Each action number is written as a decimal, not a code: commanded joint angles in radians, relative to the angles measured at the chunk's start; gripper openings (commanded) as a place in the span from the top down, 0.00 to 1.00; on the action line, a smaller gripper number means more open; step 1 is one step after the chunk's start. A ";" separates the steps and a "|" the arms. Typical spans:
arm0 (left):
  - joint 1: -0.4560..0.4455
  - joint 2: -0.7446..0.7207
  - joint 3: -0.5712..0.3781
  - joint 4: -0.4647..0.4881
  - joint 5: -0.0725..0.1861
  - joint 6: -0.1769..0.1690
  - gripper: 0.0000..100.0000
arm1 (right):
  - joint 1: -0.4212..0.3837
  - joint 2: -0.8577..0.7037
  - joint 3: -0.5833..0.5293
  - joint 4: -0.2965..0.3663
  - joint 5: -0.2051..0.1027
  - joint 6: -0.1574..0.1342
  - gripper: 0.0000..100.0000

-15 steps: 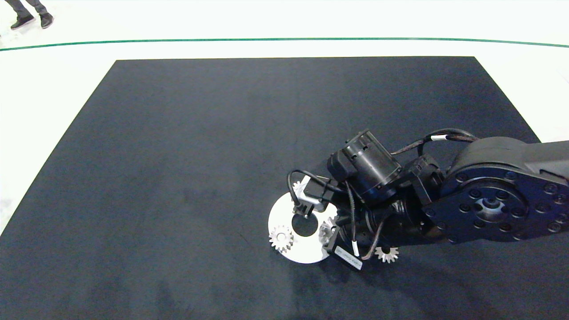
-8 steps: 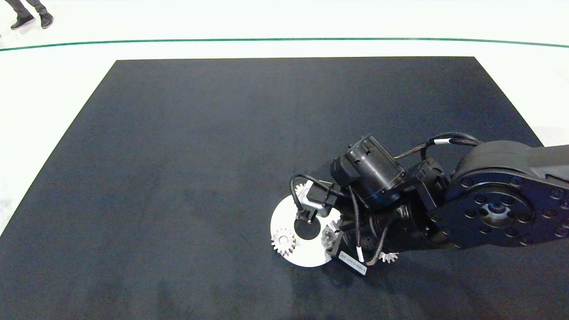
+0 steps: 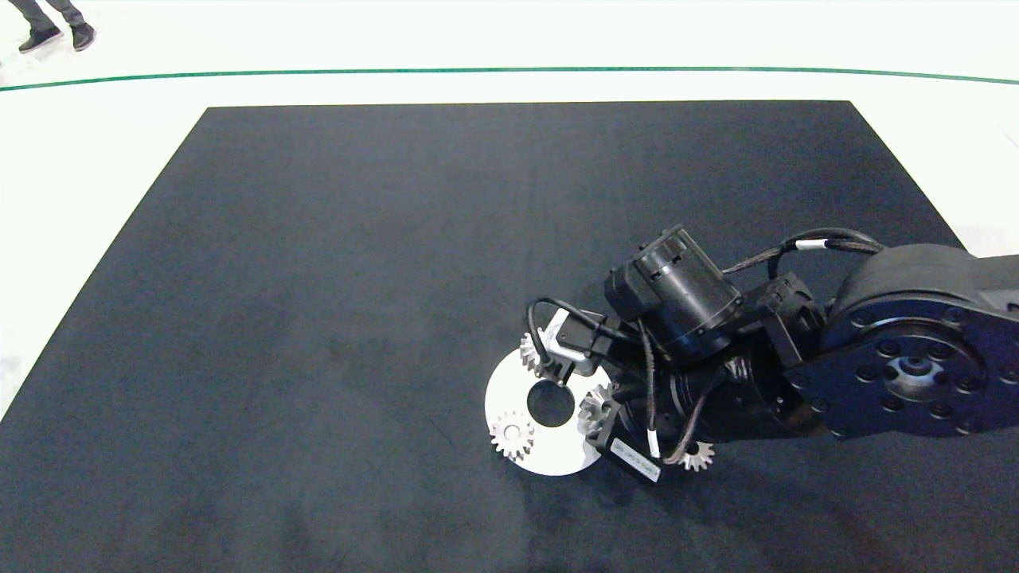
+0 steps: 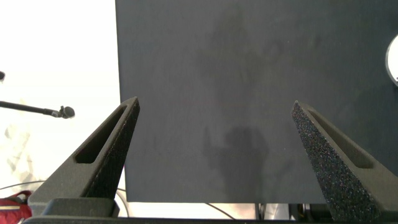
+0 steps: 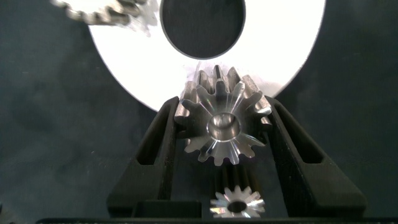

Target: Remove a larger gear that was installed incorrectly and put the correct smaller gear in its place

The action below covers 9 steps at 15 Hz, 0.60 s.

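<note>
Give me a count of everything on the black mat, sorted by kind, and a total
Gears: 4. One on the white disc's near side, one at its far edge, the larger gear between the right gripper's fingers, one on the mat beside the arm.
White discs: 1
Total: 5

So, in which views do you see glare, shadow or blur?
Head view: the floor beyond the black mat is washed out bright, and the right arm throws a soft shadow on the mat. Right wrist view: the white disc glares, the gear at the picture's edge is blurred, while the larger gear between the right tool fingers is sharp. Left wrist view: faint shadows lie on the mat.
</note>
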 commanded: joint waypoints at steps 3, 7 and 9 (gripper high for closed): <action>-0.010 0.000 0.002 0.007 0.001 0.001 0.00 | 0.002 -0.088 0.001 0.001 -0.003 -0.005 0.78; -0.010 -0.003 0.002 0.007 0.001 0.001 0.00 | -0.090 -0.109 0.006 0.003 -0.021 -0.001 0.78; -0.010 -0.003 0.002 0.007 0.001 0.001 0.00 | -0.165 -0.098 0.026 0.001 -0.019 0.011 0.78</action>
